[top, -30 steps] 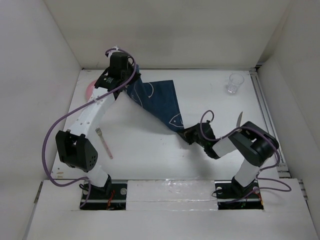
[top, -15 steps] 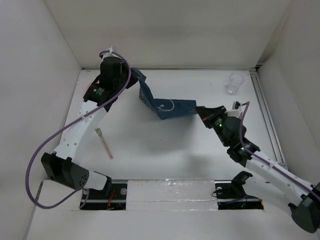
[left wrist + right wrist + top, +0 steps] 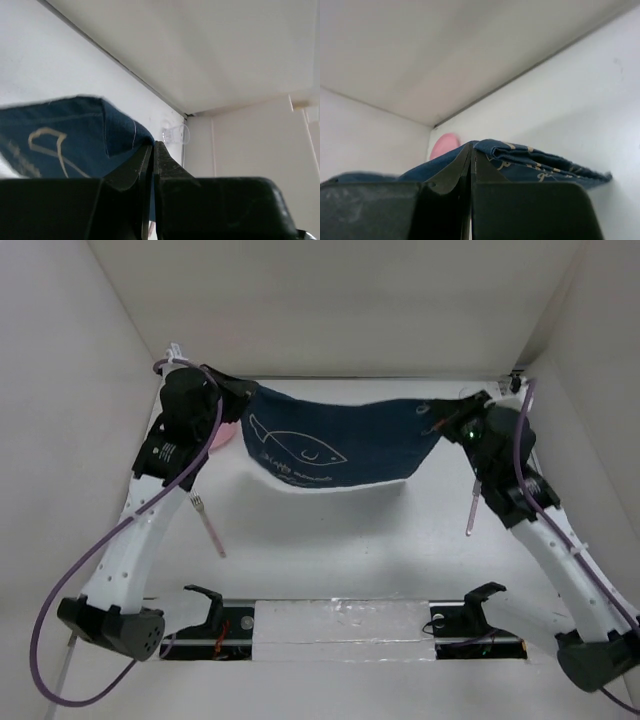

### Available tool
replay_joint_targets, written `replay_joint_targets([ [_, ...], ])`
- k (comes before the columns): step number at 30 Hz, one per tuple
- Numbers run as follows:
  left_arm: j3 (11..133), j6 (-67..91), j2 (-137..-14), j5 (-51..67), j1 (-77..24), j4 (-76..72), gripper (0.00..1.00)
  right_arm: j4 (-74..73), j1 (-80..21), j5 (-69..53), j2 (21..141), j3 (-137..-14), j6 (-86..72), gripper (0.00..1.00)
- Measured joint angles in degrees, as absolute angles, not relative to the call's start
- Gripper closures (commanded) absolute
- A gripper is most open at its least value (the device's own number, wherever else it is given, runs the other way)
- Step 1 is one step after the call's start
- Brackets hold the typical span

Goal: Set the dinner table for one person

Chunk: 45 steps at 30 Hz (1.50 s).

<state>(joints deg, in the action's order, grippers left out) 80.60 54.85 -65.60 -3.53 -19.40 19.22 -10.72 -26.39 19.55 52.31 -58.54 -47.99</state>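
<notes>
Judging by the layout, little is done: the mat [image 3: 340, 445] hangs stretched in the air at upper centre, left end effector [image 3: 243, 395] and right end effector [image 3: 443, 420] each clamped on a top corner, above the white counter [image 3: 330, 540] filling mid-frame. Fork [image 3: 210, 525] at lower left, knife [image 3: 472, 505] at right and plate [image 3: 228, 435] at upper left look unplaced. Only the left wrist view shows the glass [image 3: 175, 135], while both wrist views show jaws pinched on cloth

Qty: 1 dinner table [image 3: 330, 530], 1 blue placemat [image 3: 335, 445], 1 pink plate [image 3: 228, 433], 1 fork [image 3: 208, 522], 1 knife [image 3: 471, 508], 1 clr glass [image 3: 176, 135].
</notes>
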Motion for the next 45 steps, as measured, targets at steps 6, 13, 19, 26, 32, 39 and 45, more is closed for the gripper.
replay_joint_targets([
  [6, 91.0, 57.3, -80.3, -2.8, -17.5, 19.9, 1.0, -12.5, -17.4, 9.8, 73.9, -82.5, -37.4, 1.0],
  [13, 108.1, 56.0, -98.5, 3.3, -12.4, 19.0, 1.0, -19.9, -12.8, -0.4, 96.5, -110.7, -28.7, 1.0],
  [19, 122.5, 52.3, -108.5, 9.6, -8.6, 15.1, 1.0, -25.0, -8.7, -6.9, 109.2, -127.4, -24.6, 1.0],
  [26, 105.4, 50.9, -102.2, 14.4, -8.8, 0.8, 1.0, -21.4, -6.3, -11.7, 106.1, -113.8, -23.6, 1.0],
  [32, 82.6, 51.7, -97.6, 15.8, -9.2, -9.6, 1.0, -11.9, -6.5, -13.5, 97.9, -86.2, -26.9, 1.0],
  [39, 63.7, 52.4, -92.5, 13.5, -11.7, -11.3, 0.59, -5.7, -6.8, -11.1, 87.2, -58.4, -33.0, 0.81],
  [45, 49.7, 54.0, -75.9, 10.3, -12.3, -8.1, 0.0, -2.4, -8.0, -7.8, 73.1, -46.1, -36.5, 0.08],
])
